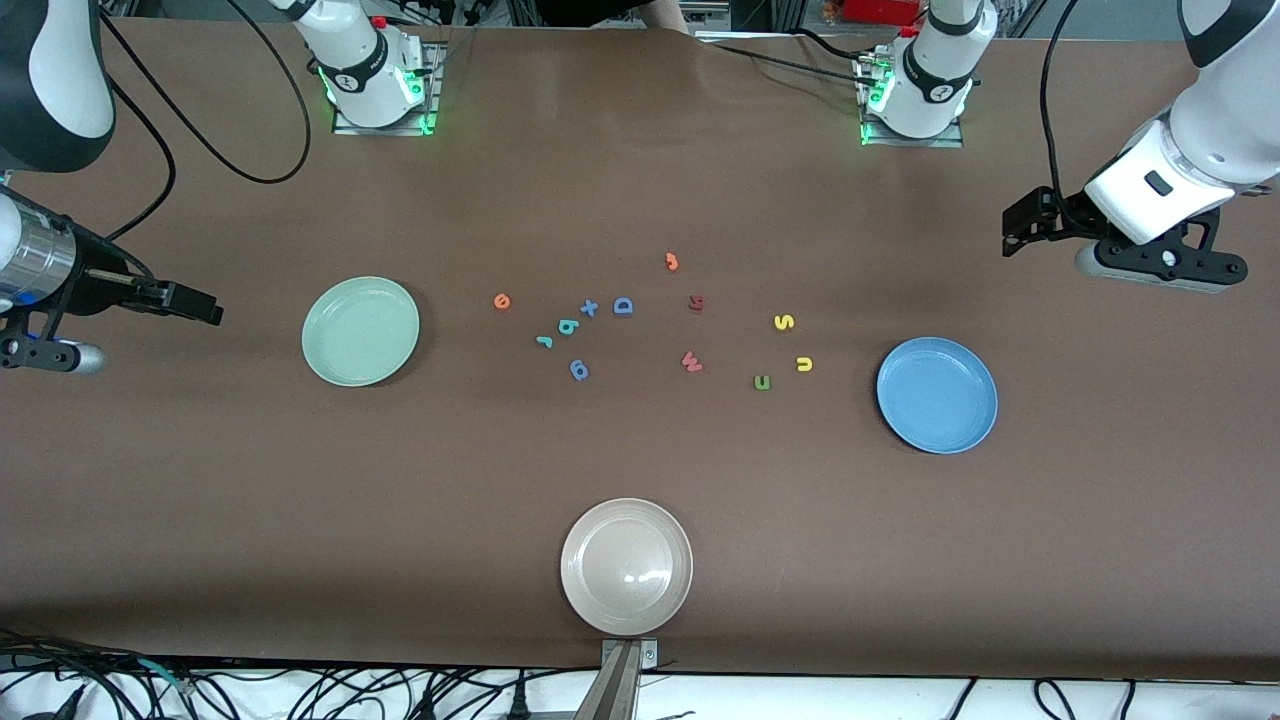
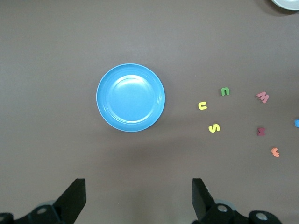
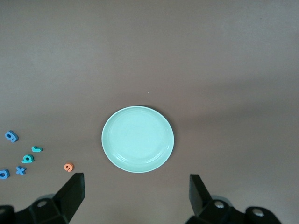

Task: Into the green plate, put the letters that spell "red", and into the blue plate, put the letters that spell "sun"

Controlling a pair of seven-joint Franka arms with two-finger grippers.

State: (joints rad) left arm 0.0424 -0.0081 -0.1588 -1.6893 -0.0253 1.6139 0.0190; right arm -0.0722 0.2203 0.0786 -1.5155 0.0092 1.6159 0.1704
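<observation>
On my brown tabletop [image 1: 200,500] a beige plate [image 1: 626,566] sits nearest the front camera. Mid-table lie two red letters [image 1: 692,361], one nearer the front camera, an orange hooked letter [image 1: 672,262], a blue capital D [image 1: 623,306], a blue cross [image 1: 589,308] beside it, and a blue round letter [image 1: 579,370].

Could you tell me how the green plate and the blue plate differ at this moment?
The green plate is pale mint and lies toward the right arm's end; the blue plate is mid-blue, toward the left arm's end and nearer the front camera. Both are round, plain, similar in size and hold no letters.
</observation>
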